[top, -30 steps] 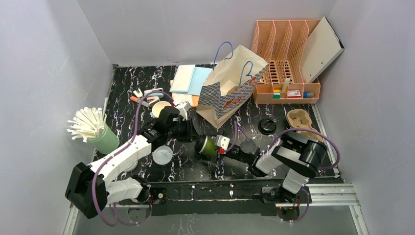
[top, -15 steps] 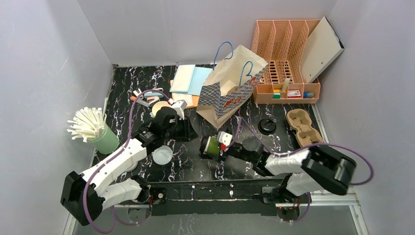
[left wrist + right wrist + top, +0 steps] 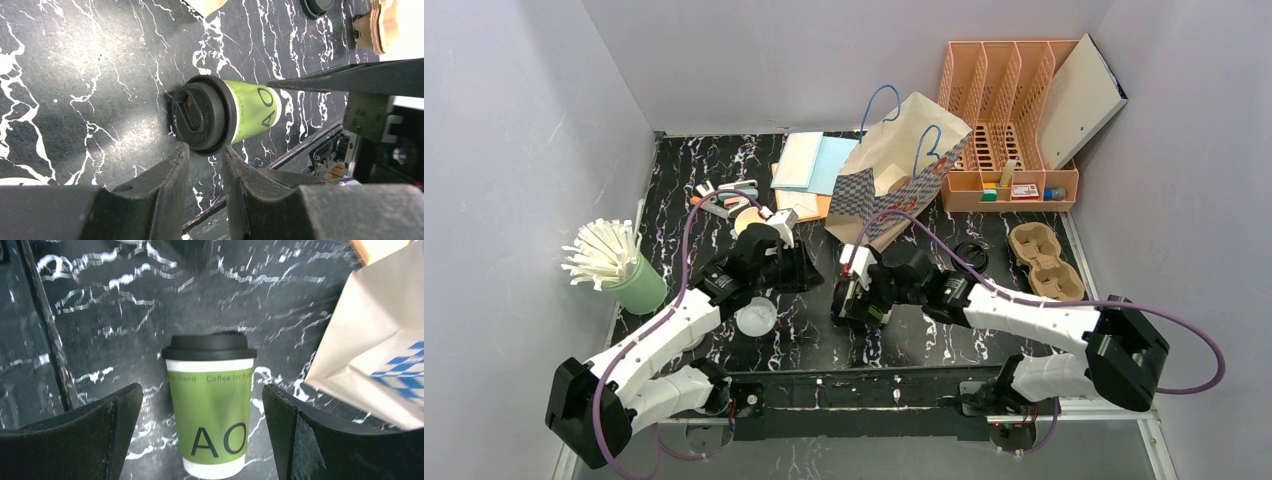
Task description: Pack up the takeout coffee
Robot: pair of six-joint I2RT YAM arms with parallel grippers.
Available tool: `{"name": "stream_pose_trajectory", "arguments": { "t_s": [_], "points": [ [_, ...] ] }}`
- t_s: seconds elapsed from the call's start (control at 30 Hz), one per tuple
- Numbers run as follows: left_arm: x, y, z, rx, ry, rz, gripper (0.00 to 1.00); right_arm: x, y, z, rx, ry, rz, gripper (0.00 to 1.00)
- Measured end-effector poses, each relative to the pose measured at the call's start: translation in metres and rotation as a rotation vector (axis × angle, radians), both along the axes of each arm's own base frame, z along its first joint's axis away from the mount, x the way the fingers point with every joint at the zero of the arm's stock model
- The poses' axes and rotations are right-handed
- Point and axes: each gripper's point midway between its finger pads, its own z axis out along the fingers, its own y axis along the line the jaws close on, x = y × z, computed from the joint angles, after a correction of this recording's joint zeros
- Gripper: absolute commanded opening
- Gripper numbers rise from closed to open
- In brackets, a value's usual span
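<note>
The black marble table (image 3: 674, 190) is crowded, and the biggest thing on it is the paper bag (image 3: 894, 185), leaning open at the back with its blue handles up. Both arms meet just in front of it. The takeout coffee (image 3: 210, 410) lies on its side on the bare marble near the bag's foot, with its black lid (image 3: 209, 347) on. The right gripper (image 3: 202, 390) straddles it with jaws spread wide, one finger on each side of the green wall and neither touching. The left gripper (image 3: 205, 152) sits just by the lid's rim, its fingers a narrow gap apart with nothing between them. To my eye the step in hand is the pick-up by the right arm. I'd want it to close across the middle of the body, clear of the lid, and gently — a paper cup crushes, and a squeezed lid may pop. Then it should stand the cup upright before it goes to the bag, with the left gripper out of the way. From above the cup is all but hidden beneath the right gripper, so you couldn't say how it lies. The right wrist view shows the clearance on both sides and the bag's corner close by. Only the left wrist view shows the face of the lid — seated all round, as far as I can see — and how near the left fingertips (image 3: 180, 155) are to its rim.
</note>
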Motion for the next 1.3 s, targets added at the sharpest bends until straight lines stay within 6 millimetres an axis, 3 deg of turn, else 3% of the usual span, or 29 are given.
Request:
{"name": "stream_pose_trajectory", "arguments": {
  "t_s": [0.33, 0.6, 0.83, 1.3],
  "points": [
    [0.002, 0.013, 0.007, -0.023, -0.031, 0.049, 0.36, -0.008, -0.018, -0.050, -0.273, 0.145, 0.005, 0.98],
    [0.003, 0.023, -0.003, -0.010, -0.006, 0.083, 0.37, -0.002, -0.026, -0.077, -0.350, 0.184, -0.004, 0.98],
    [0.003, 0.029, -0.007, -0.012, 0.008, 0.100, 0.37, 0.002, -0.026, -0.082, -0.357, 0.182, -0.008, 0.92],
    [0.000, 0.031, -0.011, -0.016, 0.026, 0.100, 0.37, 0.014, -0.019, -0.069, -0.269, 0.107, -0.032, 0.79]
  ]
}}
